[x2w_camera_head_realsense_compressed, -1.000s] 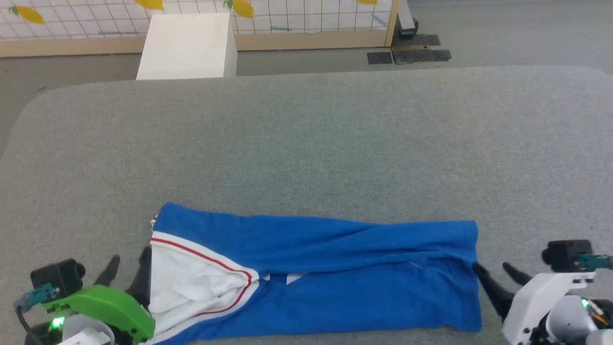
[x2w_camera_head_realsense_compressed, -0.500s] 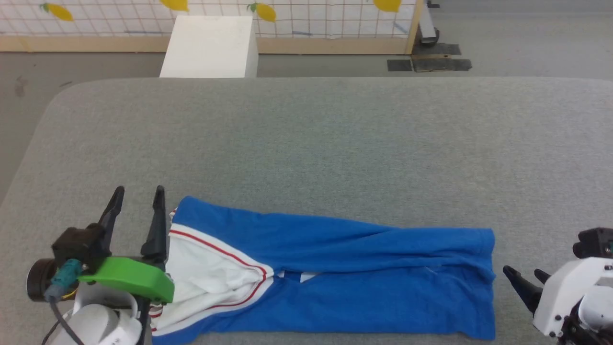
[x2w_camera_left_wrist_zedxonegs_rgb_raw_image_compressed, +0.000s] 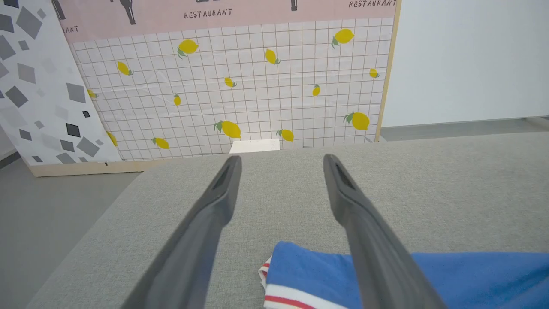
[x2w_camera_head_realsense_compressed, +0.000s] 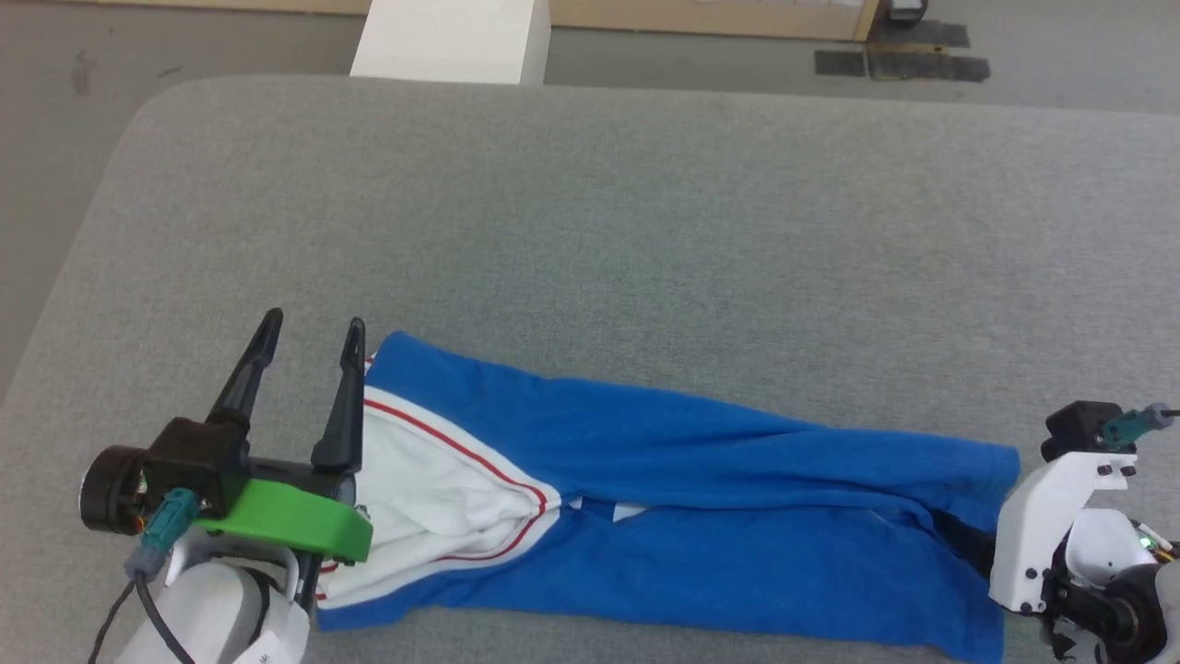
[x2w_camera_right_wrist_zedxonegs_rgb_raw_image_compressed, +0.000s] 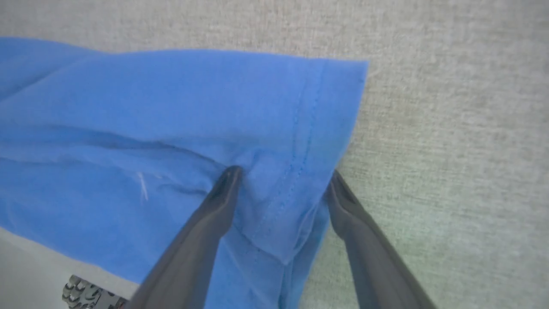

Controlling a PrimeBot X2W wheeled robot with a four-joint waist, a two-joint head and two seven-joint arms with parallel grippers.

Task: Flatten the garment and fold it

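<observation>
- Your shirt (x2w_camera_head_realsense_compressed: 701, 516) lies as a long blue band across the near part of the grey table (x2w_camera_head_realsense_compressed: 590, 231). It is folded lengthwise, runs from your left to your right, and sits a little skewed.
- At its left end a white sleeve (x2w_camera_head_realsense_compressed: 433, 498) is bunched on top, edged by thin red stripes (x2w_camera_head_realsense_compressed: 461, 450). A sliver of white print peeks out at the fold near the middle.
- Your left claw (x2w_camera_head_realsense_compressed: 313, 325) stands wide apart with nothing between its fingers. It sits just beside the shirt's left end, pointing away from you, with the inner finger (x2w_camera_head_realsense_compressed: 343, 406) right along the sleeve's edge.
- From the left wrist, you see that claw (x2w_camera_left_wrist_zedxonegs_rgb_raw_image_compressed: 282, 159) above the table. The shirt's striped corner (x2w_camera_left_wrist_zedxonegs_rgb_raw_image_compressed: 300, 279) lies below it, partly behind the right-hand finger. You cannot tell whether that finger touches the cloth.
- Your right claw (x2w_camera_right_wrist_zedxonegs_rgb_raw_image_compressed: 283, 171) is spread wide too, not clamped. It straddles the hemmed right end of the shirt (x2w_camera_right_wrist_zedxonegs_rgb_raw_image_compressed: 150, 128). One finger (x2w_camera_right_wrist_zedxonegs_rgb_raw_image_compressed: 210, 214) presses its tip into the blue cloth and dimples it. The other runs along the outside of the hem, over the table.
- In the head view, the right arm's white wrist (x2w_camera_head_realsense_compressed: 1042, 526) covers most of that claw at the shirt's right end.
- Beyond the table's far edge a white box (x2w_camera_head_realsense_compressed: 452, 41) stands on the floor. Your left wrist view shows a tiled panel with lemons (x2w_camera_left_wrist_zedxonegs_rgb_raw_image_compressed: 240, 94) behind it.
</observation>
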